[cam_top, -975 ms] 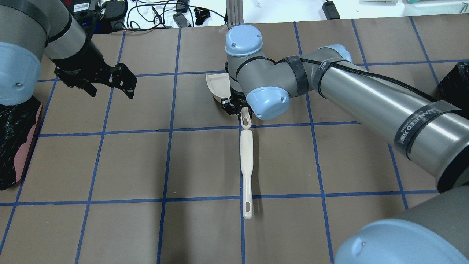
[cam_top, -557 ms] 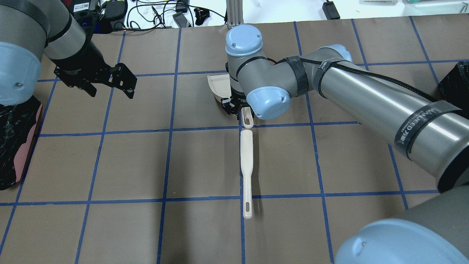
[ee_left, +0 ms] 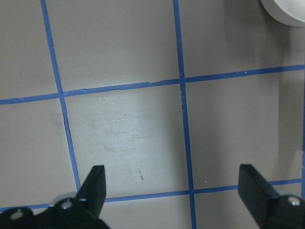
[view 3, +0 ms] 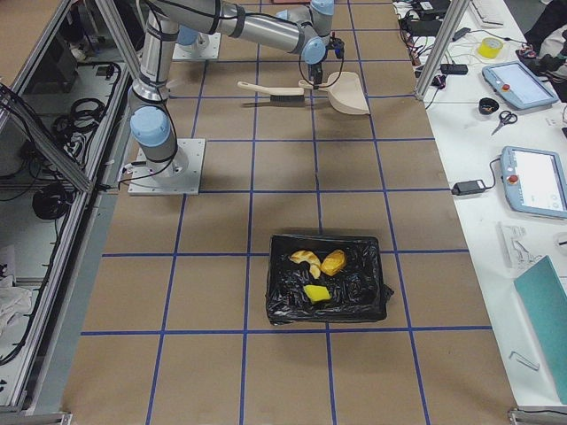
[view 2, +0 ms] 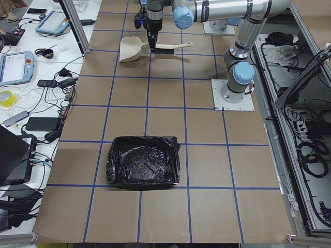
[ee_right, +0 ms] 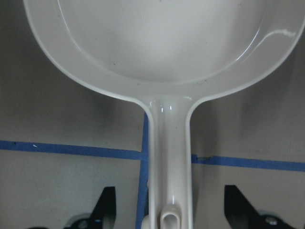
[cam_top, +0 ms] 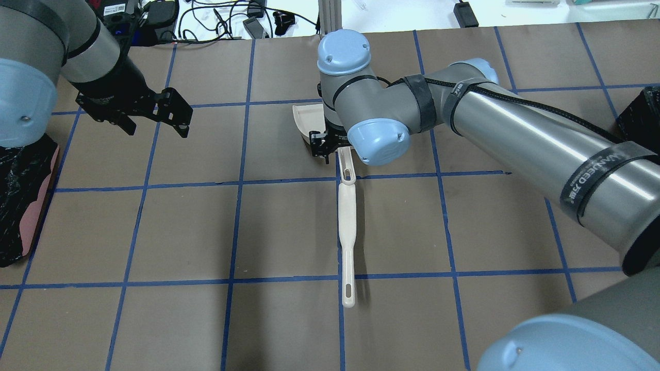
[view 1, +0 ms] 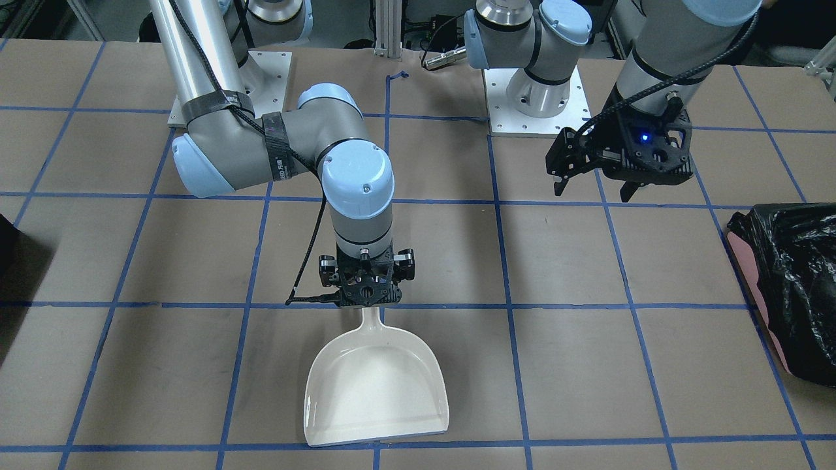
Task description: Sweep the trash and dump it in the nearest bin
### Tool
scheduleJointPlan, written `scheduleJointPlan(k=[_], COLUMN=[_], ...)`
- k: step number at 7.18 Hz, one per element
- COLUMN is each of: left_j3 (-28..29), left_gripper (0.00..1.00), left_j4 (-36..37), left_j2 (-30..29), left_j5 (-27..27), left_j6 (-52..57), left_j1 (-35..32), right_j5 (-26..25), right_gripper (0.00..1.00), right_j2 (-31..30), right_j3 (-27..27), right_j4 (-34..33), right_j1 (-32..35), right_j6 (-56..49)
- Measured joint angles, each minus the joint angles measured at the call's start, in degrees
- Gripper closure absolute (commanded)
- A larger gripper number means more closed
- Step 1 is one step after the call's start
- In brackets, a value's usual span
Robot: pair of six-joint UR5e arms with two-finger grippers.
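Front: right gripper (view 1: 367, 301) poised at the white dustpan (view 1: 375, 391); left gripper (view 1: 593, 189) hovering, jaws apart.
Right wrist: our fingers (ee_right: 107, 205) spread either side of the handle (ee_right: 169, 157), clear of it.
Right side: we find the trash (view 3: 316, 293) inside the black bin (view 3: 288, 305).

A black strap (cam_top: 593, 175) around the right arm (cam_top: 515, 129) is showing grey lettering that seems to read "WANUEED", with further characters too blurred to make out. A white label (cam_top: 114, 9) beyond the table's far edge is carrying print too small to read.
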Motion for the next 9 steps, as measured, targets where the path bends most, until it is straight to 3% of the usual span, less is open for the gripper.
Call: scheduleJointPlan(k=[3, 9], left_j3=[0.0, 0.1], left_gripper=[0.0, 0.0], left_j4=[0.1, 0.1], left_j2=[0.0, 0.0], left_j5=[0.2, 0.5], left_j6=[-0.1, -0.2], left_j1=[0.0, 0.0], right_j5=[0.4, -2.2], right_gripper=[0.0, 0.0], right_j2=[-5.9, -21.8], right_j3=[-0.3, -0.3], right_j4=[2.5, 23.6], right_j1=[-4.3, -17.9], right_j6=[-2.8, -20.1])
